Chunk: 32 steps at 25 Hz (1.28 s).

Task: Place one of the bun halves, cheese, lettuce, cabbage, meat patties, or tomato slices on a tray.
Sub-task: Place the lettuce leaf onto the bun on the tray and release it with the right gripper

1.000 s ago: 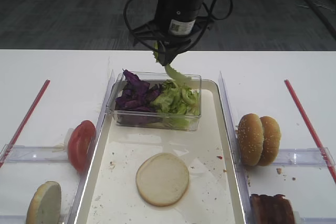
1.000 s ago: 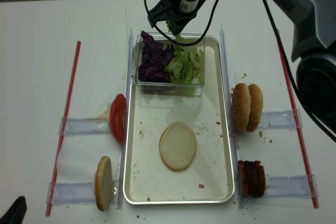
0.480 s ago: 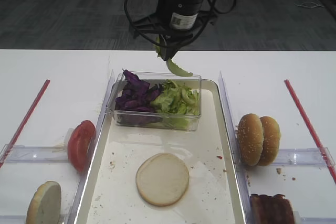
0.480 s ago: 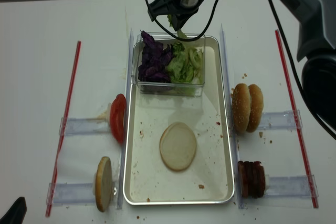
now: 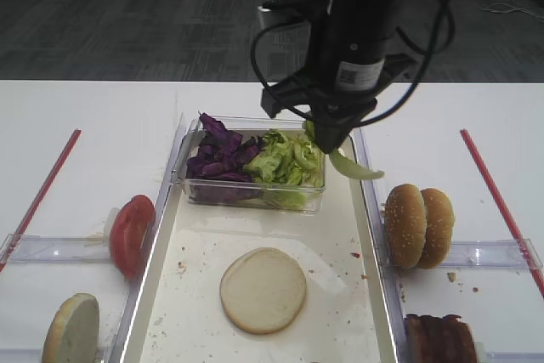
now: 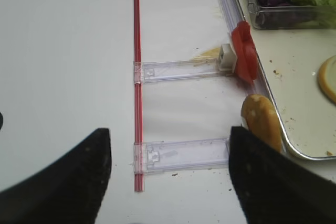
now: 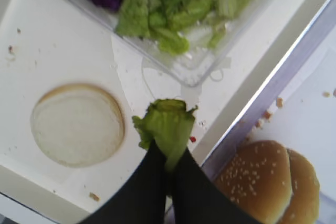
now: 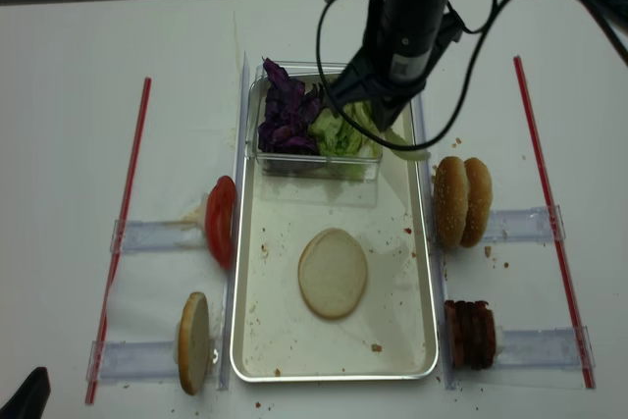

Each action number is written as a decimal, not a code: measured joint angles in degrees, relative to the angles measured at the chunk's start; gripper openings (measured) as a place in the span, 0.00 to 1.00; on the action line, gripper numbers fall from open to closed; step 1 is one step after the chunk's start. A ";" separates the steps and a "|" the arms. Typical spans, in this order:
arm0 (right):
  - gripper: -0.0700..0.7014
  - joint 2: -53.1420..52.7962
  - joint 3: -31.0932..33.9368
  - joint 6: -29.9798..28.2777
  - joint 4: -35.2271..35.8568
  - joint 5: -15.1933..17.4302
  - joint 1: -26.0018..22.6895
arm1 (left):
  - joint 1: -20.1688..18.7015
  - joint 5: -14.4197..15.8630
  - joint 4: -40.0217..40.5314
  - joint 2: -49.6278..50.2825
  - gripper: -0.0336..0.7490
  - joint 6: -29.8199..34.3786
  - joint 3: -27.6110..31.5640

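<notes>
The right claw (image 5: 333, 138) is clamped shut on 1 strip of lettuce (image 5: 350, 165), and the biggest change from a second ago is its position: it was above the far rim of the clear tub (image 5: 252, 195) then, with the leaf dangling over the greens, and now it hangs over the right side of the tray (image 5: 195, 248), beside the tub's right end. The leaf trails out toward the tray's right rim. In the right wrist view the lettuce (image 7: 165, 127) sticks out past the pinched tips, with the pale bun half (image 7: 77, 124) on the tray floor off to the left.

So the pick looks done and the carry is under way; the leaf is in the air, not yet on the tray. Judging by the layout, the claw needs to travel nearer and leftward to reach the bun half (image 5: 263, 289).

The left claw (image 6: 168, 171) rests apart over the bare surface (image 6: 68, 77), prongs spread and holding nothing.
</notes>
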 joint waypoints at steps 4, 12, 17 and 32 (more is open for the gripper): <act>0.17 -3.91 5.18 -0.66 -0.47 0.00 0.00 | 0.00 0.00 0.00 0.00 0.65 0.00 0.00; 0.17 -4.53 5.88 -1.11 0.25 -0.12 0.00 | 0.00 0.00 0.00 0.00 0.65 0.00 0.00; 0.17 -4.53 5.88 -3.28 4.98 -0.12 0.66 | 0.00 0.00 0.00 0.00 0.65 0.00 0.00; 0.17 -3.06 5.88 -3.95 6.93 -0.22 14.16 | 0.00 0.00 0.00 0.00 0.65 0.00 0.00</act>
